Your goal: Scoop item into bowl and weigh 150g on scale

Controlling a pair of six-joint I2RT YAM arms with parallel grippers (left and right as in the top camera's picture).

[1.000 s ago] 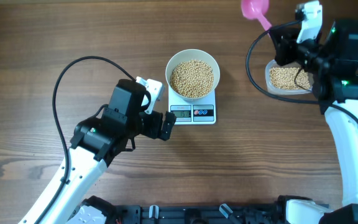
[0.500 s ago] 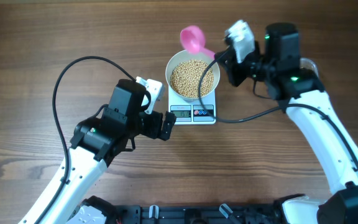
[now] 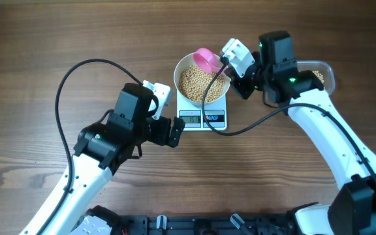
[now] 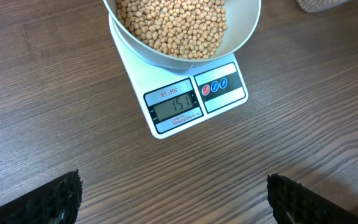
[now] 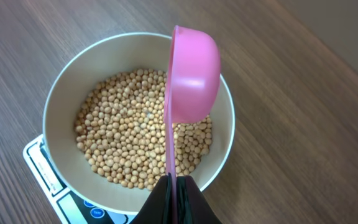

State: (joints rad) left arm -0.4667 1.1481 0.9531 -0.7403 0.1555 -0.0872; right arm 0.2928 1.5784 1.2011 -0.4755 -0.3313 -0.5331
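Many small tan beans (image 3: pixel 201 81) fill the white bowl (image 3: pixel 182 65), which sits squarely on the white scale (image 3: pixel 203 119) at the middle of the wooden table (image 3: pixel 31 52). From my left wrist feed the grey display (image 4: pixel 176 106) reads what looks like 151, though the digits are small and I won't swear to the last one. The button panel (image 4: pixel 215 86) sits just beside it on the front edge.

My right gripper (image 5: pixel 174 194) is clenched on the thin handle of a pink scoop (image 5: pixel 192 68). The scoop is turned on its edge over the far side of the bowl, its rounded back toward the wrist camera, so I cannot see inside it. It hangs above the beans, near the rim.

My left gripper (image 3: pixel 174 132) is held well above the table just in front of the scale, jaws spread wide with nothing between them; both black fingers (image 4: pixel 58 199) show at the bottom corners of its view.

A clear tub (image 3: pixel 324 70) lies to the right, mostly hidden behind the right arm.
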